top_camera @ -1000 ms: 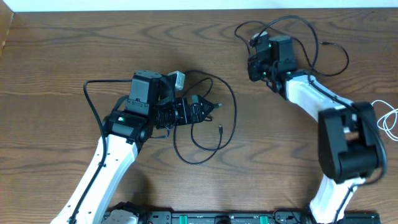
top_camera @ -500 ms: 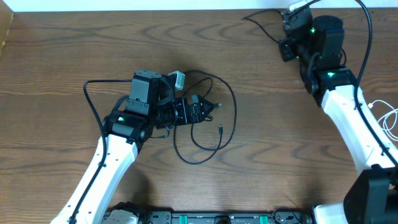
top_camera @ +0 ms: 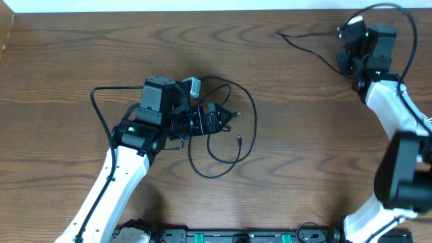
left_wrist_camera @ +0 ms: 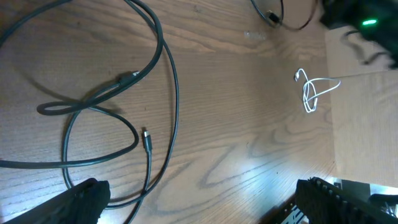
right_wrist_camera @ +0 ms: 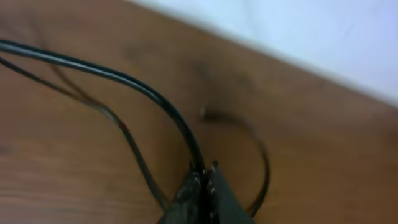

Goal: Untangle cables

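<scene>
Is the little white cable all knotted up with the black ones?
No, the white cable lies alone, well apart from the looped black cable.

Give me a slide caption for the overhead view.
Left gripper open over a looped black cable; right gripper shut on a second black cable at top right.

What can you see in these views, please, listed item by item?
centre black cable: one, black, lying in loose loops mid-table, under the left gripper
far black cable: one, black, at the table's far right corner, running into the right gripper
white cable: one, white, in a small coil at the right side of the table
table: one, brown wood grain, under everything
left gripper: one, black, open, over the centre black cable, holding nothing
right gripper: one, black, shut on the far black cable near the table's far edge
</scene>
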Robot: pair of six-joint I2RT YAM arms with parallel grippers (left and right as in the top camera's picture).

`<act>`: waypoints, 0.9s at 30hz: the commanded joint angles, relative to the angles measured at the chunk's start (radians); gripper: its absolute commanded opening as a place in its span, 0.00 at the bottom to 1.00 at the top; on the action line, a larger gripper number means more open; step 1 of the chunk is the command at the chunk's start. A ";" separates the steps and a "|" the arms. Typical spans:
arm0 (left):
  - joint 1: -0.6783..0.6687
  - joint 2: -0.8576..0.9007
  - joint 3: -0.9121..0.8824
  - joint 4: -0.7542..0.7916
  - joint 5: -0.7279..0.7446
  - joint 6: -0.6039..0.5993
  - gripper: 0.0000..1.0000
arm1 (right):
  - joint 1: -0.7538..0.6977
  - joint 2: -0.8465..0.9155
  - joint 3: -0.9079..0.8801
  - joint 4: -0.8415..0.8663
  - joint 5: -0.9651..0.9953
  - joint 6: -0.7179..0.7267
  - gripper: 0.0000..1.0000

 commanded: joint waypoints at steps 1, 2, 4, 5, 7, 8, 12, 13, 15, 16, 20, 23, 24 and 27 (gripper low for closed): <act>0.005 -0.005 0.008 -0.002 -0.006 0.007 1.00 | -0.031 0.072 -0.002 0.023 0.009 0.076 0.01; 0.005 -0.005 0.008 -0.002 -0.006 0.006 1.00 | -0.038 0.089 -0.002 0.032 0.009 0.108 0.01; 0.005 -0.005 0.008 -0.002 -0.006 0.006 1.00 | -0.051 0.119 -0.002 0.047 0.008 0.149 0.01; 0.005 -0.005 0.008 -0.002 -0.006 0.006 1.00 | -0.054 0.132 -0.002 0.055 0.008 0.150 0.01; 0.005 -0.005 0.008 -0.002 -0.006 0.007 1.00 | -0.056 0.157 -0.002 0.064 0.009 0.149 0.02; 0.005 -0.005 0.008 -0.002 -0.006 0.006 1.00 | -0.056 0.167 -0.002 0.064 0.009 0.149 0.02; 0.005 -0.005 0.008 -0.002 -0.006 0.006 1.00 | -0.056 0.208 -0.002 0.064 0.006 0.157 0.03; 0.005 -0.005 0.008 -0.002 -0.006 0.007 1.00 | -0.056 0.217 -0.002 0.064 0.006 0.156 0.04; 0.005 -0.005 0.008 -0.002 -0.006 0.007 1.00 | -0.056 0.241 -0.002 0.063 0.011 0.156 0.07; 0.005 -0.005 0.008 -0.002 -0.006 0.007 1.00 | -0.057 0.253 -0.002 0.064 0.016 0.156 0.09; 0.005 -0.005 0.008 -0.002 -0.006 0.007 1.00 | -0.064 0.284 -0.002 0.068 0.032 0.158 0.09; 0.005 -0.005 0.008 -0.002 -0.006 0.006 1.00 | -0.074 0.290 -0.002 0.095 0.033 0.171 0.11; 0.005 -0.005 0.008 -0.002 -0.006 0.006 1.00 | -0.079 0.290 -0.002 0.110 0.035 0.172 0.11; 0.005 -0.005 0.008 -0.002 -0.006 0.007 1.00 | -0.089 0.290 -0.002 0.145 0.034 0.200 0.12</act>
